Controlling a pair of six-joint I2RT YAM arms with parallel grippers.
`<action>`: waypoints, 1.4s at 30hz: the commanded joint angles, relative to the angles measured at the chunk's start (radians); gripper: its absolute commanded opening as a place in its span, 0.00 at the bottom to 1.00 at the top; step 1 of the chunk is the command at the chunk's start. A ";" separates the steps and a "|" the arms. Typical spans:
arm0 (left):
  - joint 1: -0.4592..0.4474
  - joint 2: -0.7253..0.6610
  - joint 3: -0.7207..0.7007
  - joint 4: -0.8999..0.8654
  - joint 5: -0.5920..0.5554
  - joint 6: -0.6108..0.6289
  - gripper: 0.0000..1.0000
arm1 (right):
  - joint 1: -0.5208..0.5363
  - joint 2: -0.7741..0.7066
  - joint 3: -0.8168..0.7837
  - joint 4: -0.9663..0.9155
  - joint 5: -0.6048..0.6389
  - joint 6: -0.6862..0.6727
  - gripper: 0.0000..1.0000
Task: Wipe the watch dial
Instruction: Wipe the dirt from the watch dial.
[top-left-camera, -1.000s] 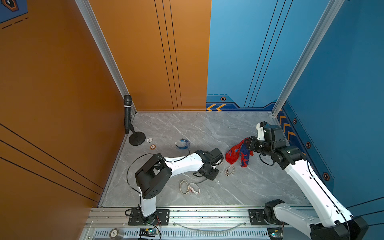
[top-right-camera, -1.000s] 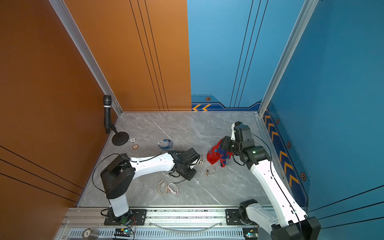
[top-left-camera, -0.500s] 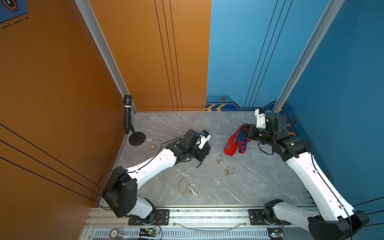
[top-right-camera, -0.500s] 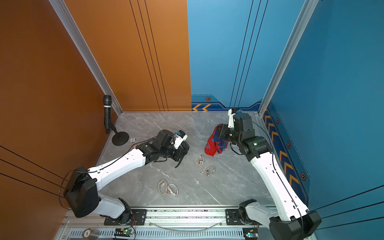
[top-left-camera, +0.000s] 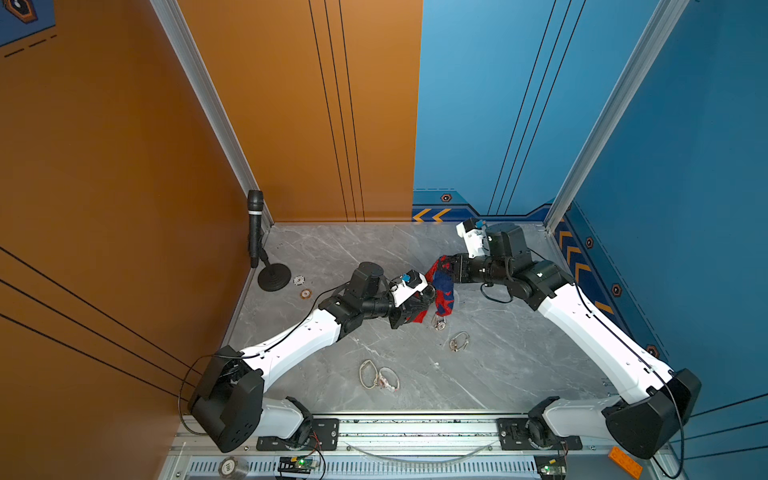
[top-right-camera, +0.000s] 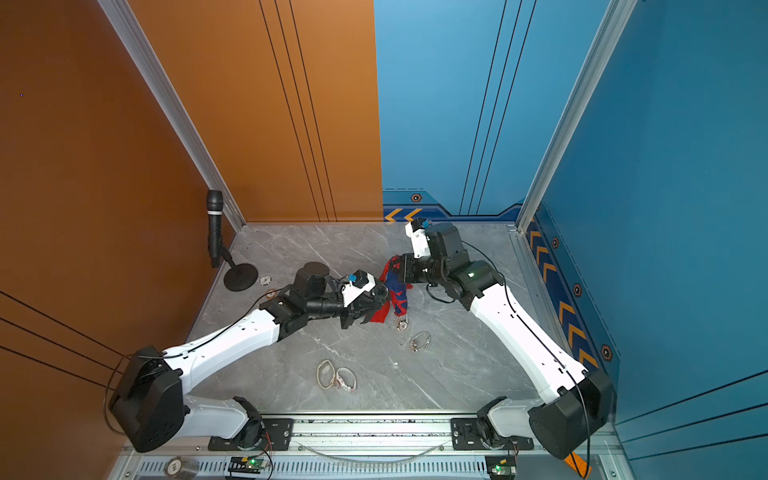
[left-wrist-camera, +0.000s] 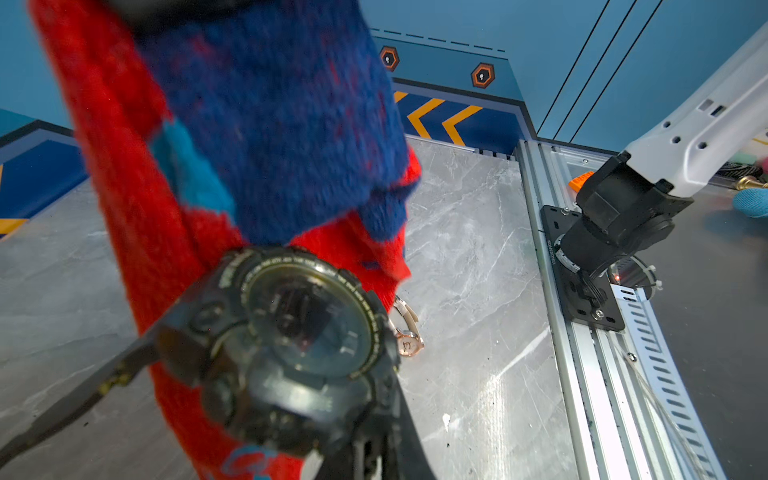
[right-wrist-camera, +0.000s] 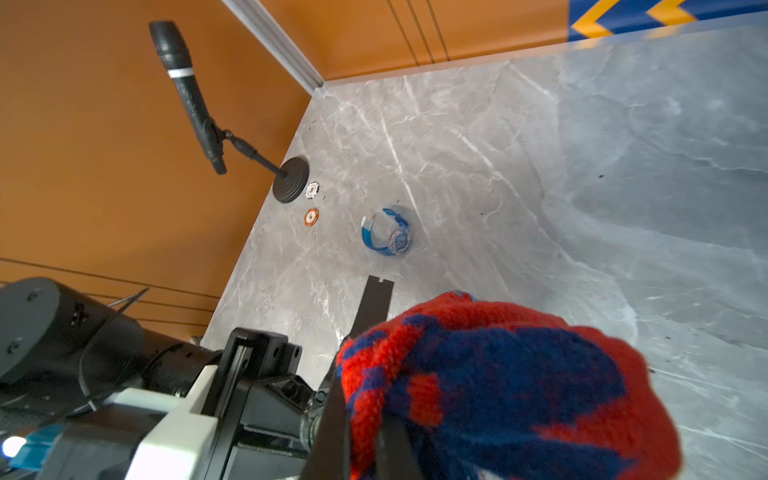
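Observation:
A black watch (left-wrist-camera: 307, 316) with a round dial is held off the table, my left gripper (left-wrist-camera: 374, 457) shut on its strap. In both top views the watch (top-left-camera: 428, 294) (top-right-camera: 380, 294) sits at the tip of the left gripper (top-left-camera: 417, 306) (top-right-camera: 368, 307). A red and blue knitted cloth (left-wrist-camera: 249, 124) (right-wrist-camera: 498, 382) hangs from my right gripper (right-wrist-camera: 374, 449), which is shut on it. The cloth (top-left-camera: 442, 291) (top-right-camera: 395, 291) lies against the rim of the watch. Most of the dial glass shows uncovered. The right gripper (top-left-camera: 451, 270) (top-right-camera: 401, 268) faces the left one.
A rose-gold watch (top-left-camera: 438, 322) (left-wrist-camera: 409, 338) lies under the cloth, a silver one (top-left-camera: 459, 341) beside it, pale-strapped ones (top-left-camera: 378, 378) nearer the front. A blue watch (right-wrist-camera: 390, 232) lies behind the left arm. A microphone stand (top-left-camera: 273, 276) and two chips (top-left-camera: 306, 294) sit at the left wall.
My left arm stretched out and lifted the black watch off the table toward the middle. My right gripper rose and carried the cloth left until it met the watch.

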 joint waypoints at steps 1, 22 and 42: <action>0.012 0.001 0.027 0.054 0.025 -0.010 0.00 | 0.034 0.014 0.018 0.068 -0.018 -0.016 0.00; 0.064 -0.126 -0.064 0.193 -0.079 -0.246 0.00 | 0.135 0.124 -0.039 0.130 0.016 0.021 0.00; 0.100 -0.135 -0.054 0.142 -0.053 -0.284 0.00 | 0.167 0.140 0.006 0.054 0.019 -0.038 0.00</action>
